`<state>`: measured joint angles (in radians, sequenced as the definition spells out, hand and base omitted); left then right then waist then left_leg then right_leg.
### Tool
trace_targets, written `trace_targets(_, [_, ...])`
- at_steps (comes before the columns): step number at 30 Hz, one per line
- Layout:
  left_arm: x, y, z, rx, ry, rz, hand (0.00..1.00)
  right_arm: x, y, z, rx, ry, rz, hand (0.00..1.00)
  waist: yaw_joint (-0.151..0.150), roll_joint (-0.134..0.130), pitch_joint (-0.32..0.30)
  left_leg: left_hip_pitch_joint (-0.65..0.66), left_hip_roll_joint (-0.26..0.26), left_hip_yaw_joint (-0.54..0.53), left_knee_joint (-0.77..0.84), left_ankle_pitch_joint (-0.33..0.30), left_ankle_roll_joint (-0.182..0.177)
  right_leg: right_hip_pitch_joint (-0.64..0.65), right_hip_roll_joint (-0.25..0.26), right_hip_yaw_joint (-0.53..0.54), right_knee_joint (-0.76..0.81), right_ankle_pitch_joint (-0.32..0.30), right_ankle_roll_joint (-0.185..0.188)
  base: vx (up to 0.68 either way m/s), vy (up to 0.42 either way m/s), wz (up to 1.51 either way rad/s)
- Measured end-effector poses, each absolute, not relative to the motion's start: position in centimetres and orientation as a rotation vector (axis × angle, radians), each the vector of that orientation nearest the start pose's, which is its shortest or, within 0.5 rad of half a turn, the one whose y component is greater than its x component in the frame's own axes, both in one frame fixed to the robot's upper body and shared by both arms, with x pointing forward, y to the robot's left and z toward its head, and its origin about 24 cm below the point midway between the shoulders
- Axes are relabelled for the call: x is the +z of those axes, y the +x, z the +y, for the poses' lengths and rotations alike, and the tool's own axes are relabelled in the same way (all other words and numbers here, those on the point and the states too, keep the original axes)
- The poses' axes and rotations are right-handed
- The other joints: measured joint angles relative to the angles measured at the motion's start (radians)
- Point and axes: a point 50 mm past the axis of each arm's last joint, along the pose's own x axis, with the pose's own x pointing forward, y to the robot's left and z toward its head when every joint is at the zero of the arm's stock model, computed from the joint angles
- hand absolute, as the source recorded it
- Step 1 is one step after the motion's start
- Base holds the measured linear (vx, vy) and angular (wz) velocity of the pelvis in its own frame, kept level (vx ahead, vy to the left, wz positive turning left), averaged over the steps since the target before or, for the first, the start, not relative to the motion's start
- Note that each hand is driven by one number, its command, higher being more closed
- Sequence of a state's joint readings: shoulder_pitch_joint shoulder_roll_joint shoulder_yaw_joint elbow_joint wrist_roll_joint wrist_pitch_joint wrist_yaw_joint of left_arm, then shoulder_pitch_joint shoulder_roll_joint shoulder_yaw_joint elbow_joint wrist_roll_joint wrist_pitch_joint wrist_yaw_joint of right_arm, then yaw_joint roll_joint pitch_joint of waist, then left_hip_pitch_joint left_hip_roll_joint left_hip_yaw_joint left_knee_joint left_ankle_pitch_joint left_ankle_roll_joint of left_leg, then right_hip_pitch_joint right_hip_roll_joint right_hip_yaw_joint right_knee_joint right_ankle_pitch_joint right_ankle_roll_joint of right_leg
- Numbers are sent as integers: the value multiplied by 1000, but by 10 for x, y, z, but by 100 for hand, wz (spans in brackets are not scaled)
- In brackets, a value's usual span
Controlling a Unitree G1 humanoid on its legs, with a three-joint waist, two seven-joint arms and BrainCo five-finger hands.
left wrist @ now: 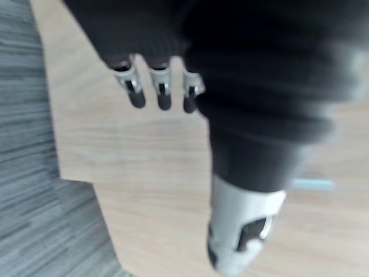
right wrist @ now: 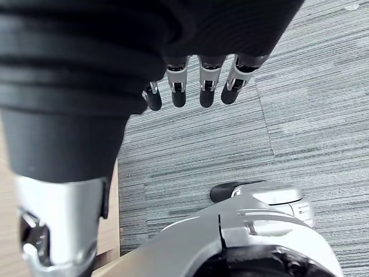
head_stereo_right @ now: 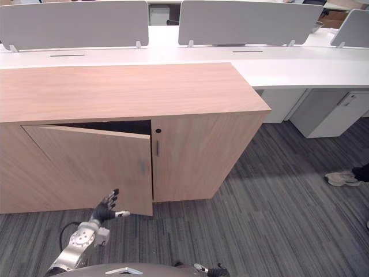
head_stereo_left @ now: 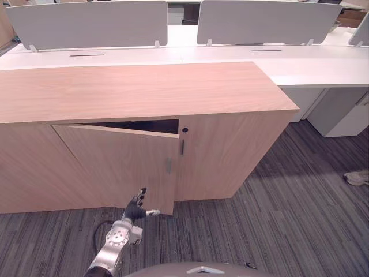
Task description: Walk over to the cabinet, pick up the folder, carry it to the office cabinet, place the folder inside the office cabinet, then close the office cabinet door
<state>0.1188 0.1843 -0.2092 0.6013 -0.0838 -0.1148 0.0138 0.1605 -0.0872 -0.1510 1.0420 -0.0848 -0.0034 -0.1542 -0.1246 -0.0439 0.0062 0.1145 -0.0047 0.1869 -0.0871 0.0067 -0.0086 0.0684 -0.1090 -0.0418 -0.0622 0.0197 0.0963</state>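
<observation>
Low, left hand (head_stereo_left: 136,208) (fingers straight) hangs near ajar door (head_stereo_left: 115,167) — bottom edge.

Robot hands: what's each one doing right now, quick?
Left robot hand: open, empty, by the lower edge of the cabinet door.
Right robot hand: open, empty, hanging above the carpet.

- A white desk (head_stereo_left: 311,68) runs across ahead of me.
- A grey screen (head_stereo_left: 86,24) stands upright on it, and a second screen (head_stereo_left: 265,21) stands beside that one.
- A white drawer unit (head_stereo_left: 344,115) sits under the desk, to my right.
- Grey striped carpet (head_stereo_left: 277,222) covers the floor.
- A person's pale shoe (head_stereo_right: 341,178) rests on the carpet, far right.
</observation>
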Motion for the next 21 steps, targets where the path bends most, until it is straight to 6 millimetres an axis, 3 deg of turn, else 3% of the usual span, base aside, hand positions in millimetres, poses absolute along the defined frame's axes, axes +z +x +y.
trace_targets(10, [-150,98,218,105,186,1002,0,-166,63,-211,-330,-129,1204,0,18,-16,3,-11,-8,-23,0,1,2,7,-8,-19,-17,16,10,-15,-13,5])
trace_targets(21, [-158,78,226,178,203,1110,0,-166,73,-211,-350,-98,1192,0,36,-12,22,-9,-7,-23,0,1,1,8,-8,-22,-12,14,9,-31,-22,1])
